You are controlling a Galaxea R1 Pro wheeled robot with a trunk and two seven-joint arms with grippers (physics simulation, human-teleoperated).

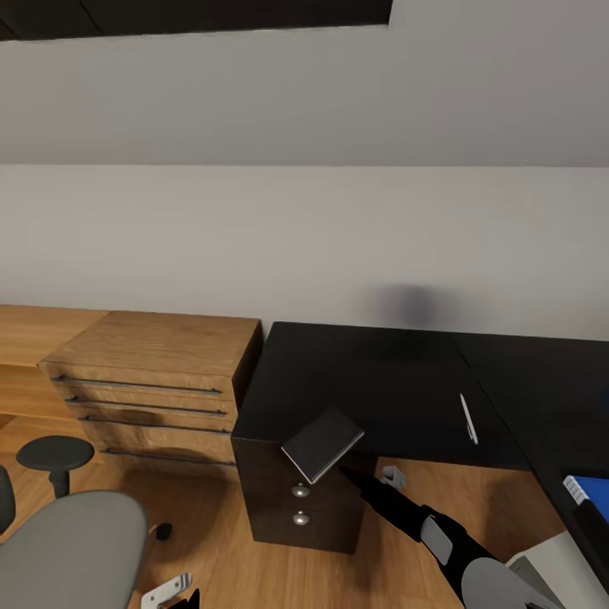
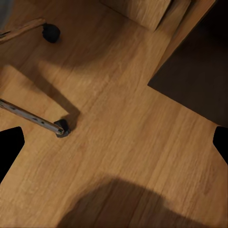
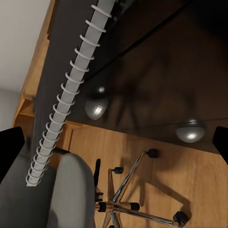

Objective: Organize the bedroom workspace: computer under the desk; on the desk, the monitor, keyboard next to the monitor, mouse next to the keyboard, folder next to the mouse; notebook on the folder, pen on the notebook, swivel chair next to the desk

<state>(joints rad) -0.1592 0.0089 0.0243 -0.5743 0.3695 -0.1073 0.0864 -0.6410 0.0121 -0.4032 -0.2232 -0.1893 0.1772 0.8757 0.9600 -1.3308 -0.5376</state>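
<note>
Starting at the right gripper, we see its fingers wide open at the thin grey spiral-bound notebook, which juts out over the front edge of the glossy black L-shaped desk, just above the drawer unit. In the right wrist view the two black fingers stand at the frame edges, and the notebook runs between them edge-on, its white wire spiral coil a long row of loops. Past it that view picks out two round silver knobs on the shiny black drawer front, and below them the grey upholstered swivel chair with its chrome five-star base and black castors on the wood floor.

The left wrist view shows the left gripper's black fingers standing well apart with nothing between them, over the warm plank floor; a chrome chair leg with a black castor lies there.

From the head view, a thin silver-white pen lies on the surface, well to the right of the notebook. A bright blue flat folder with a white edge rests on the surface's right wing. A light-wood drawer chest stands against the desk's left end, with the swivel chair's dark armrest in front of it.
</note>
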